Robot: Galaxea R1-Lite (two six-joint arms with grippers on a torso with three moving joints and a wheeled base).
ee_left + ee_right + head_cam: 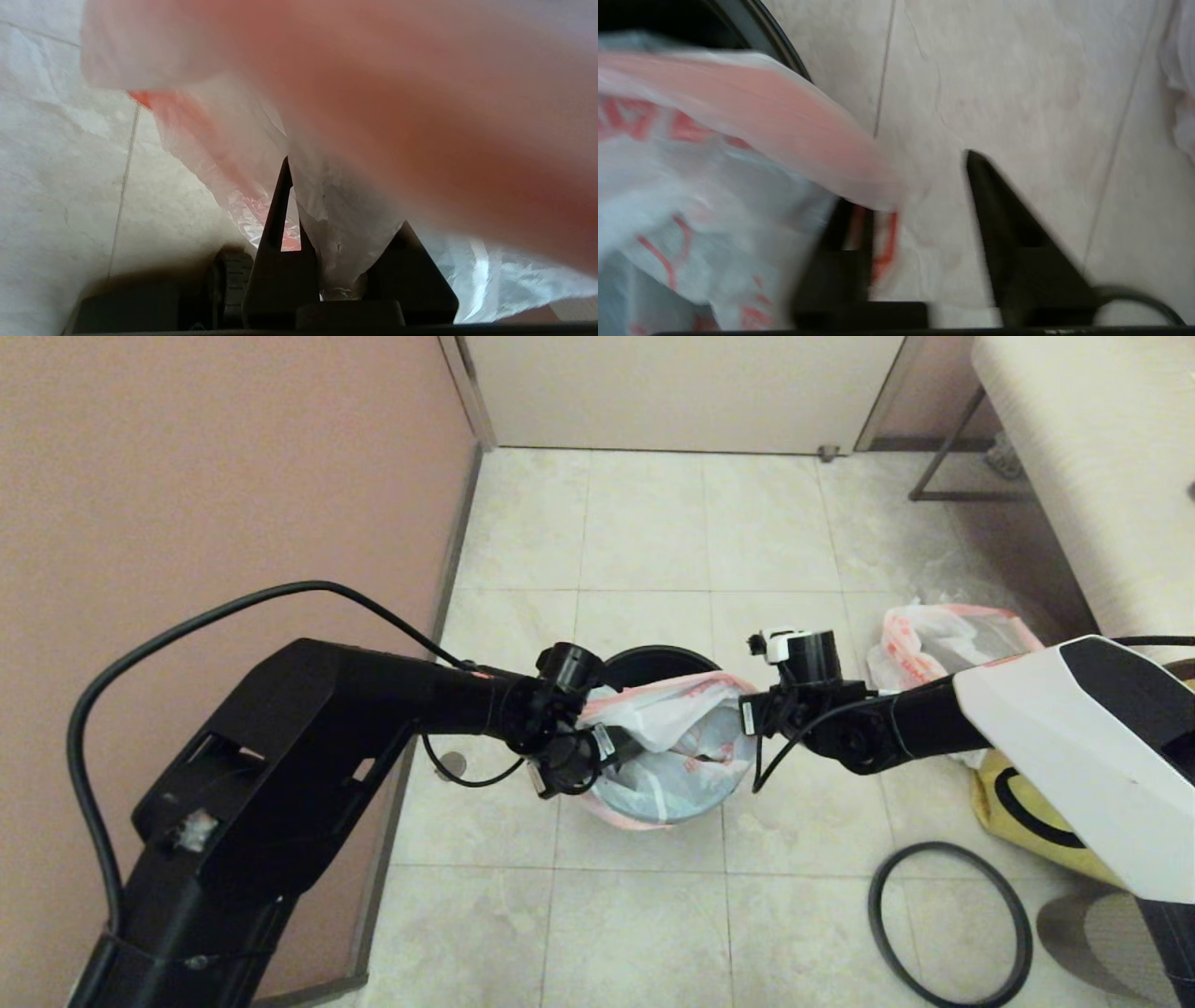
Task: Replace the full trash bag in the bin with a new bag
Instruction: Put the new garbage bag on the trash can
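The round black bin [653,661] stands on the tiled floor in the middle of the head view, and its rim [780,46] shows in the right wrist view. The limp white new bag [681,737] with red-orange print lies over the bin's mouth. My left gripper [621,747] is at the bin's left rim, shut on a bunched fold of that bag [210,140]. My right gripper [747,714] is at the bag's right edge, open. The bag's edge [714,186] drapes over one finger, and bare floor shows between them. The lumpy full trash bag [943,639] sits on the floor to the right.
The thin dark hoop [934,848] lies flat on the tiles at front right. A yellow bag [1018,812] sits beside it under my right arm. A pink wall runs along the left, and a bench [1102,476] stands at back right.
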